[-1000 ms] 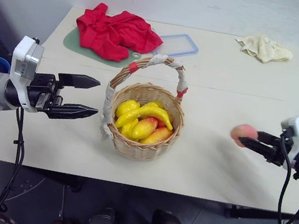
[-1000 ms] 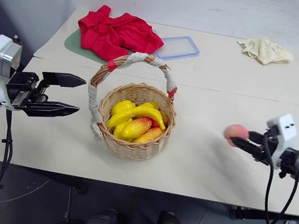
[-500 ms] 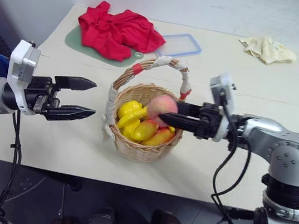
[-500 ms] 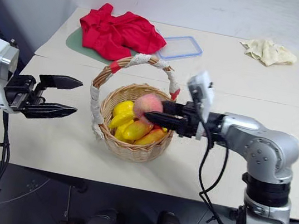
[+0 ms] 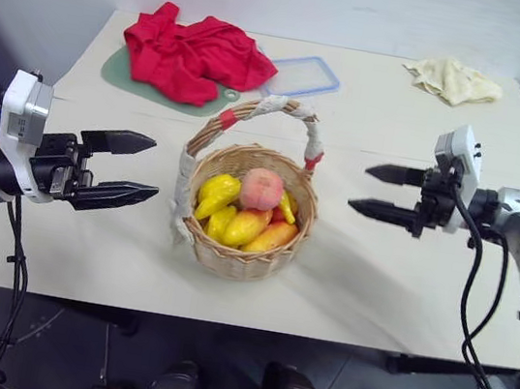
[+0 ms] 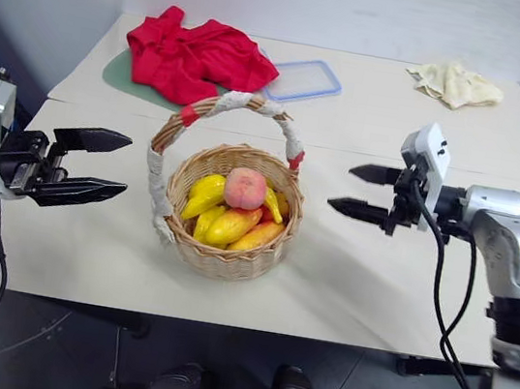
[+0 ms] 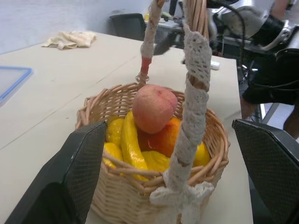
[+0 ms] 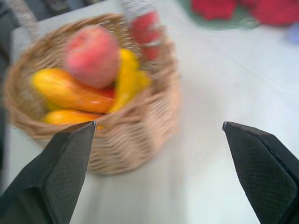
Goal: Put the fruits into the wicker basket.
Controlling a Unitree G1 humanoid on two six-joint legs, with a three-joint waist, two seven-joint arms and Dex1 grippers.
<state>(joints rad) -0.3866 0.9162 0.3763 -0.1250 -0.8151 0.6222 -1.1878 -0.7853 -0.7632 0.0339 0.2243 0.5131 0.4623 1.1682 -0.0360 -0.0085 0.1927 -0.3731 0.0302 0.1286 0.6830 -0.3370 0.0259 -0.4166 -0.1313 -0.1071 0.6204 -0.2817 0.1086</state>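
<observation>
The peach (image 5: 262, 188) sits on top of the pile inside the wicker basket (image 5: 243, 257), just below the middle of the head views, resting on the banana (image 5: 286, 207) and the yellow and red-yellow mango-like fruits (image 5: 247, 226). The basket stands on the pale table (image 5: 372, 299), its cloth-wrapped handle (image 5: 280, 108) arching over the fruit. To the right of the basket, apart from it, the right gripper (image 5: 366, 189) hangs above the table with its two black fingers spread and nothing between them. At the left edge of the frame the left gripper (image 5: 144, 169) points toward the basket, fingers likewise parted and empty. In the upper left lie a red cloth (image 5: 189, 51) on a green mat (image 5: 121, 74) and a clear blue-rimmed lid (image 5: 300, 74); a cream rag (image 5: 452, 79) lies upper right.
</observation>
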